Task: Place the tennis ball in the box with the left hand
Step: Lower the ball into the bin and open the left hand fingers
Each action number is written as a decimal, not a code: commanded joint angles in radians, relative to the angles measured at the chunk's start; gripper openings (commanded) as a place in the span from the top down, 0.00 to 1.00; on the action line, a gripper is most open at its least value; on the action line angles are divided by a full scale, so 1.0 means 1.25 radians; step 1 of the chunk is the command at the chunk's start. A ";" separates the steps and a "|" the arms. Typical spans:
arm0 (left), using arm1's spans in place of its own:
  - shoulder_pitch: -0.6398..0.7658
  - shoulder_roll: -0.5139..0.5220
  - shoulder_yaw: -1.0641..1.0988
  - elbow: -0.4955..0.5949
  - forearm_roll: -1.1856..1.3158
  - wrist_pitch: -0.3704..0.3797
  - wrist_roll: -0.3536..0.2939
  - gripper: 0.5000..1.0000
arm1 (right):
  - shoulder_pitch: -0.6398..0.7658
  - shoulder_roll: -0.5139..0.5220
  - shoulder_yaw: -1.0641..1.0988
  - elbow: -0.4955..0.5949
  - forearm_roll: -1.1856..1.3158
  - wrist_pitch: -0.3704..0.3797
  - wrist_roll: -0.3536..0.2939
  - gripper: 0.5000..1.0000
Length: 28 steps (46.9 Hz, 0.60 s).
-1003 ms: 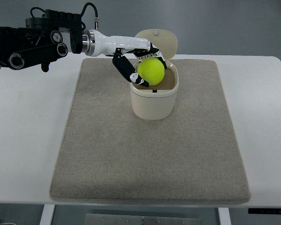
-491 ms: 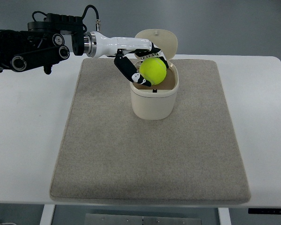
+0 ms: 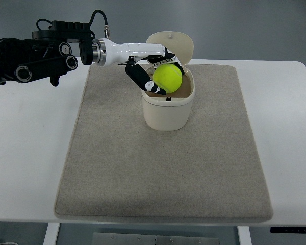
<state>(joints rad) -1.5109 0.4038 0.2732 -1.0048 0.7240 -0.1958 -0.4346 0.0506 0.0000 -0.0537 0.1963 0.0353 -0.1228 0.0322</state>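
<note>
A yellow-green tennis ball hangs right over the open mouth of a cream box whose round lid stands tipped up behind it. My left hand comes in from the upper left and is shut on the ball, with black fingers curled around its left and near side. Ball and fingertips sit at about the level of the box rim.
The box stands near the back of a grey-beige mat on a white table. My black left forearm spans the table's far left. No right arm shows.
My left hand and the ball have shifted slightly to the right, staying over the box mouth. The grasp is unchanged.
</note>
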 commanded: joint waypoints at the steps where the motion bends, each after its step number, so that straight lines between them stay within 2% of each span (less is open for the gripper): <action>1: 0.009 -0.004 0.000 0.000 0.000 0.012 0.000 1.00 | 0.000 0.000 0.000 0.000 0.000 0.000 0.000 0.20; 17: 0.010 -0.005 -0.001 0.001 -0.001 0.031 0.000 1.00 | 0.000 0.000 0.000 0.000 0.000 0.000 0.000 0.20; 19: 0.011 -0.005 -0.001 0.001 -0.001 0.039 0.000 0.93 | 0.000 0.000 0.000 0.000 0.000 0.000 0.000 0.20; 22: 0.013 -0.005 -0.003 0.002 -0.001 0.052 0.000 0.72 | 0.000 0.000 0.000 0.000 0.000 0.000 0.000 0.20; 26: 0.013 -0.005 -0.003 0.001 -0.002 0.060 -0.001 0.59 | 0.000 0.000 0.000 0.000 0.000 0.000 0.000 0.20; 28: 0.013 -0.005 -0.004 0.001 -0.004 0.061 -0.001 0.56 | 0.000 0.000 0.000 0.000 0.000 0.000 0.000 0.20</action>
<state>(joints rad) -1.4943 0.3973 0.2699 -1.0024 0.7213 -0.1226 -0.4344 0.0506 0.0000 -0.0537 0.1964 0.0353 -0.1225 0.0322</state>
